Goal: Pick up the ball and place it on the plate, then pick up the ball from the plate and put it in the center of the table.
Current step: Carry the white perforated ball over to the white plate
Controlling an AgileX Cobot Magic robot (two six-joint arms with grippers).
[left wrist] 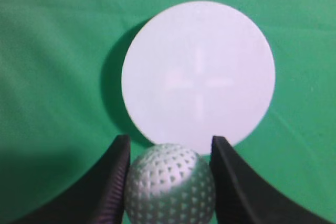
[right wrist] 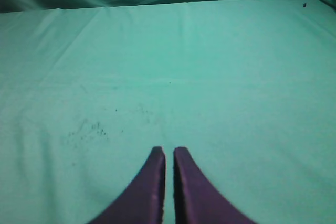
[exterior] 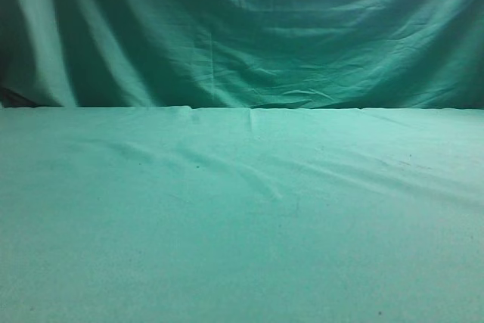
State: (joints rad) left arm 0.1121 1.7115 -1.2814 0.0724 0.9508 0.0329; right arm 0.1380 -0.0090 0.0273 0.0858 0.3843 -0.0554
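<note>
Looking through the left wrist camera, I saw the ball (left wrist: 170, 184) as a silvery-grey sphere covered in a dimpled lattice, like a golf ball, pinched between the dark fingers of my left gripper (left wrist: 170, 153). It hung above the green cloth (left wrist: 52, 77), its top overlapping the near rim of the plate (left wrist: 198, 74). That plate was a flat, round, white disc with nothing lying on it. My right gripper (right wrist: 169, 153) had its purple fingers pressed nearly together over wrinkled cloth, holding nothing.
</note>
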